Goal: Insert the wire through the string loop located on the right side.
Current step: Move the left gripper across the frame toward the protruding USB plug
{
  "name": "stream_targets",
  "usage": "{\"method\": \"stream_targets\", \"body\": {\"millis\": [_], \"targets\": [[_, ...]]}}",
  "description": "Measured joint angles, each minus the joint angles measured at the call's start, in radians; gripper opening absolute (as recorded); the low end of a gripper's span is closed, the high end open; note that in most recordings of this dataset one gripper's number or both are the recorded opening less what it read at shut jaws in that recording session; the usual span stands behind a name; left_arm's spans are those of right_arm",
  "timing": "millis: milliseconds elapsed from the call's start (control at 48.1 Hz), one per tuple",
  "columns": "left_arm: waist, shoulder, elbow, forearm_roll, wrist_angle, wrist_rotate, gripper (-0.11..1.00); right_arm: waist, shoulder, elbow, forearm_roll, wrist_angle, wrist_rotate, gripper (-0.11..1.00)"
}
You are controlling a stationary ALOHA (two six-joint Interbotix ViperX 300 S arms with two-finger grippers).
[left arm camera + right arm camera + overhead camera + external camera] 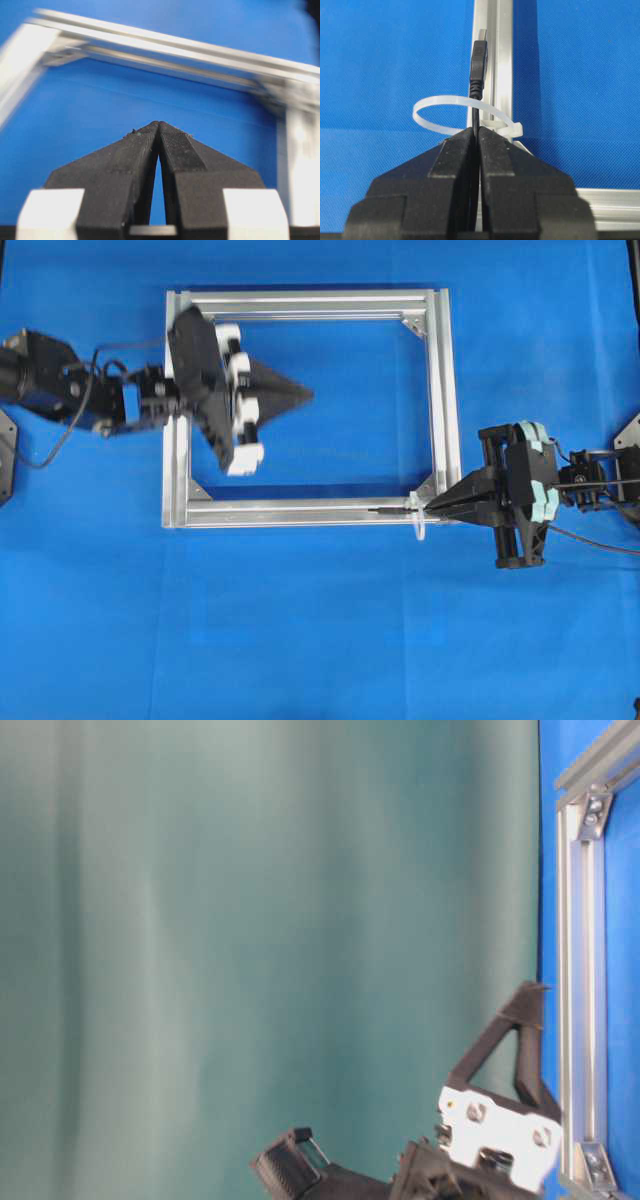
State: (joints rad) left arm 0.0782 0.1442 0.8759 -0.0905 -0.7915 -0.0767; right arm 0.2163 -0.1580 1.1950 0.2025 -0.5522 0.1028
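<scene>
Holding the wire [478,65] pinched between shut jaws, the right gripper [432,508] sits at the frame's [300,512] bottom-right corner in the overhead view, fingertips pointing left along the bottom bar. Right wrist view: plug end sticks out ahead of the fingertips, long axis running straight away from the gripper and lying over the bar's length, silvery tip farthest out. The string loop [462,116] stands on the bar just in front of the fingertips, a whitish band arching to the left of the wire's line, with its clasp on the right. The wire crosses the band right where it leaves the jaws; looks like the plug has passed through the ring, but from this angle I can't rule out that it runs over the top of the band.

Key relation: wire axis and bar axis match, loop lies directly ahead of the right gripper, touching or nearly touching the fingertips. Judgement: any further feed is a straight push left along the bar in the overhead view, no reorientation needed; the rest of the cable trails back behind the gripper.

Left gripper [305,393] is fully closed on nothing, hovering inside the frame's upper-left area over the blue table [320,640], well apart from loop and wire. Right arm is clearly the nearer one.
</scene>
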Motion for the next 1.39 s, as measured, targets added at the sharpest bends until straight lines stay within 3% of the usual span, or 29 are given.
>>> {"method": "stream_targets", "body": {"millis": [187,353,811,1060,1393], "targets": [[-0.098,0.000,0.003,0.000,0.000,-0.052,0.00,-0.002,0.000,0.000,0.000,0.000,0.000,-0.04],[-0.164,0.000,0.003,-0.002,0.000,-0.052,0.00,-0.002,0.000,0.000,0.002,0.000,-0.002,-0.04],[-0.179,0.000,-0.021,0.000,0.028,-0.054,0.00,-0.002,0.000,0.000,0.002,0.000,0.000,-0.04],[-0.179,0.032,-0.133,0.000,0.106,-0.043,0.00,0.000,0.000,0.000,0.002,0.000,0.000,-0.04],[-0.179,0.118,-0.345,0.002,0.304,-0.038,0.01,0.000,-0.002,0.000,0.000,0.000,0.000,-0.04]]}}
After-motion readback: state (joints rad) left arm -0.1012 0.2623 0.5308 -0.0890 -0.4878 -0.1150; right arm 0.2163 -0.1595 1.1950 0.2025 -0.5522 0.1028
